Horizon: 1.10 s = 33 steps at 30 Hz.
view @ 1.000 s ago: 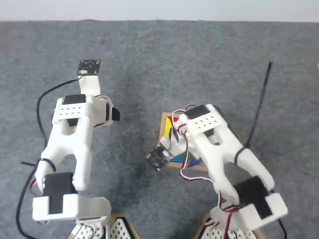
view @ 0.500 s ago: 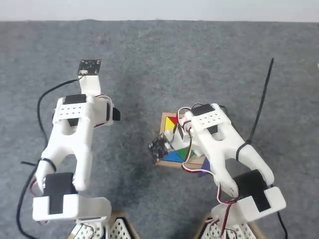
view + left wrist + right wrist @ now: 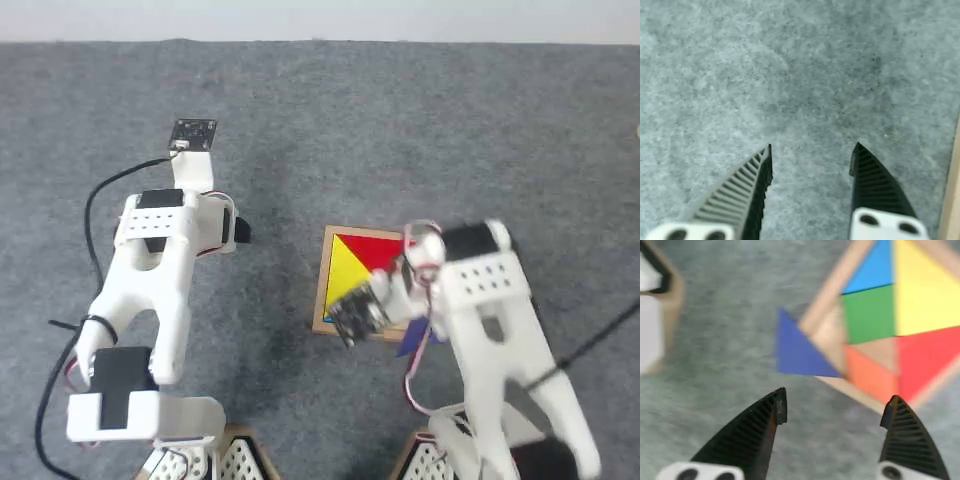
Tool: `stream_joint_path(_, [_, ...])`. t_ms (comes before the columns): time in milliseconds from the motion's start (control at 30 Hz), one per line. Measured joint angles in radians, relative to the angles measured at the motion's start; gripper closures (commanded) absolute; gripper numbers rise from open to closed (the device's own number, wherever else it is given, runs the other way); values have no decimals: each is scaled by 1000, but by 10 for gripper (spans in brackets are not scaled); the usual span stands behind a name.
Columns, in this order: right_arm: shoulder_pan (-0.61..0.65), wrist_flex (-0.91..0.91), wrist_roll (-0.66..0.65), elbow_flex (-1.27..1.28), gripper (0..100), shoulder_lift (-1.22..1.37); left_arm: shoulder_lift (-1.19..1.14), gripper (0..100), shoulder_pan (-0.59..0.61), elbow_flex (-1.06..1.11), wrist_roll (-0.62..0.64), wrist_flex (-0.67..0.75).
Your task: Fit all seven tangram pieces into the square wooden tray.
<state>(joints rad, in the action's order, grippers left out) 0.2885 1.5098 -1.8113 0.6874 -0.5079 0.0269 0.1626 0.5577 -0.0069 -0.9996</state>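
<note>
High view: the blue triangle (image 3: 410, 345) overhangs the tray (image 3: 322, 285) at five o'clock; our right claw (image 3: 837, 407), released, should grip its edges squarely.

Right arm (image 3: 490, 300): we log it raised and shifted right from over the tray (image 3: 322, 290). Right gripper (image 3: 837, 400): we now place it off the tray's near corner. Yellow piece (image 3: 350, 270), red piece (image 3: 380, 250): we find both uncovered. Left arm (image 3: 150, 270): we note a slight shift trayward.
</note>
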Motion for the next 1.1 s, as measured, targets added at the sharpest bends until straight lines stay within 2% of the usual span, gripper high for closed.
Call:
stream_joint_path(167, [-2,-77,-11,232,696,-124,0,761,0,0,0,0])
stream_joint_path(367, [37,-192,-11,387,696,-150,0,761,0,0,0,0])
stream_joint_path(700, [51,-367,32,410,696,-150,0,761,0,0,0,0])
stream_joint_path(1100, [52,-362,32,410,696,-150,0,761,0,0,0,0])
